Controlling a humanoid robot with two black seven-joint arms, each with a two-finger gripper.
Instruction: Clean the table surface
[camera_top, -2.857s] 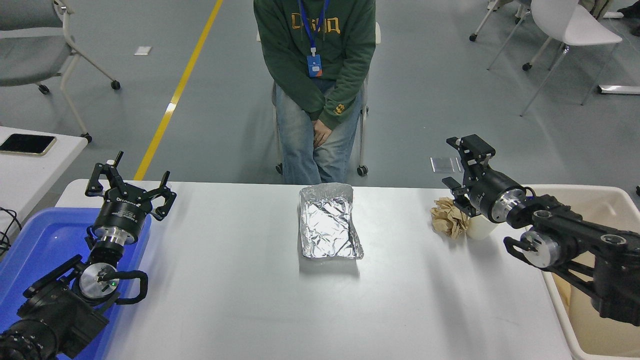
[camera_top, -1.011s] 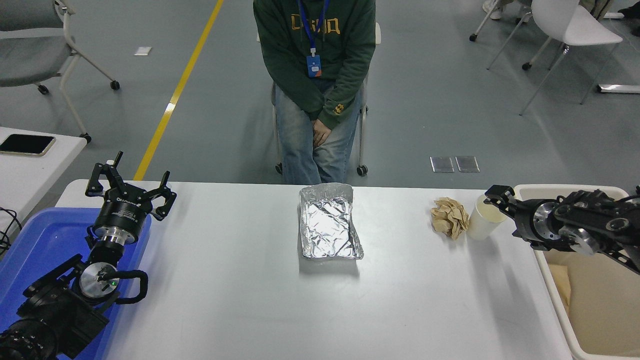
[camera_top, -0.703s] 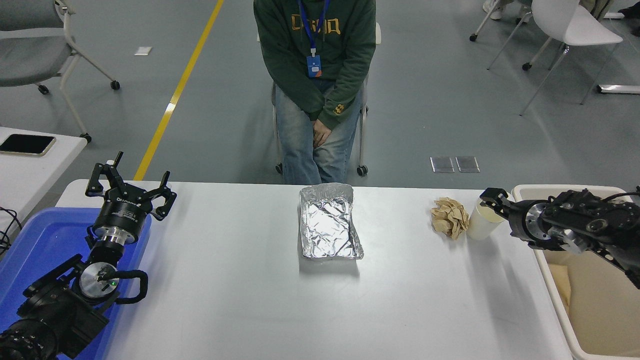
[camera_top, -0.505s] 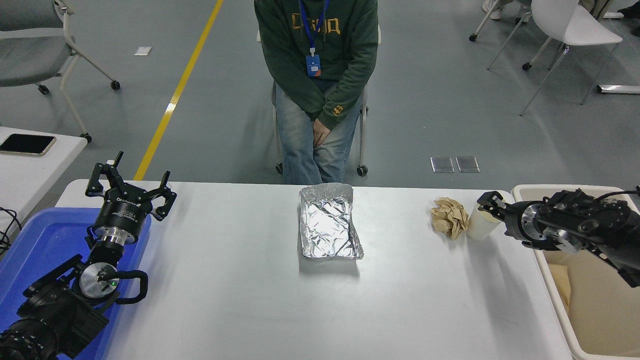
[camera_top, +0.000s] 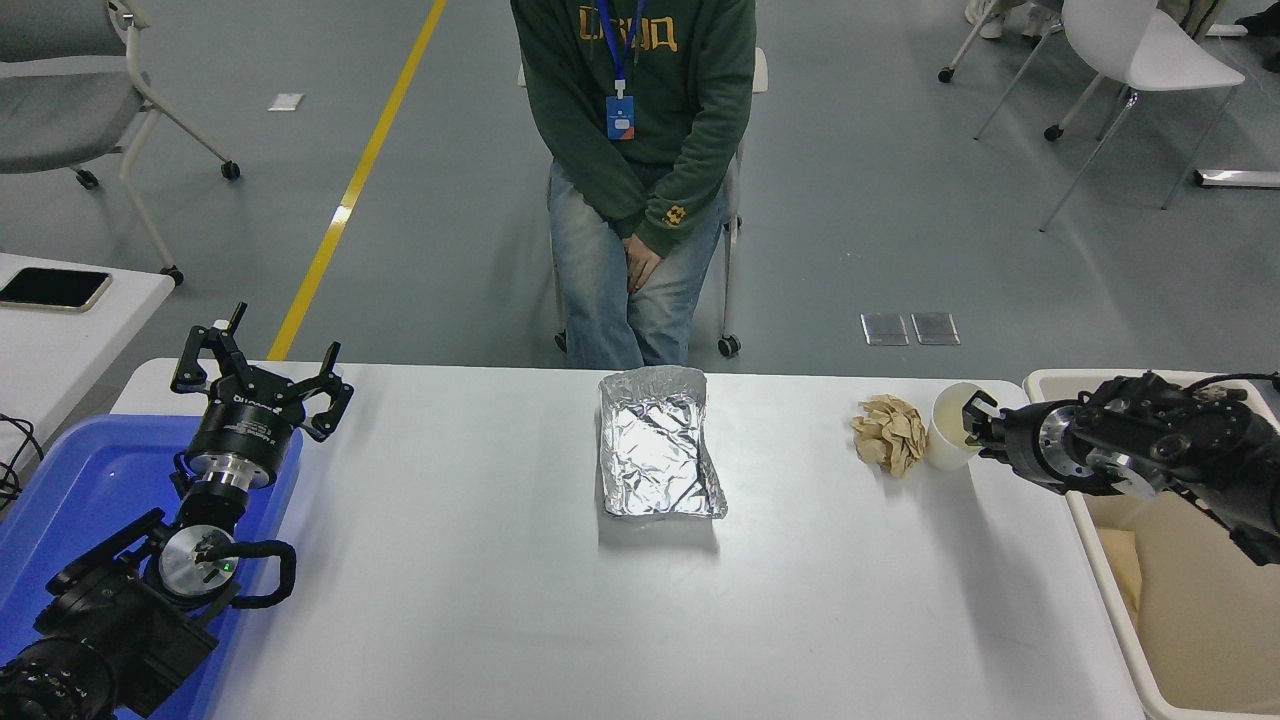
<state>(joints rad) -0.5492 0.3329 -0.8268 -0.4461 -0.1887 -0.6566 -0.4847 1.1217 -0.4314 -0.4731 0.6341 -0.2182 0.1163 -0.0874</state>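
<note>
Right pincer (camera_top: 972, 425) at paper cup (camera_top: 948, 440), white tabletop (camera_top: 480, 580).

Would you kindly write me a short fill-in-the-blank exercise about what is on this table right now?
1. The foil tray sits near the table surface's ____ edge.
2. The right gripper is at the rim of the white ____.
3. The crumpled brown paper lies just ____ of the paper cup.
4. The left gripper hovers by the ____ bin.

Missing words: far; cup; left; blue
</note>
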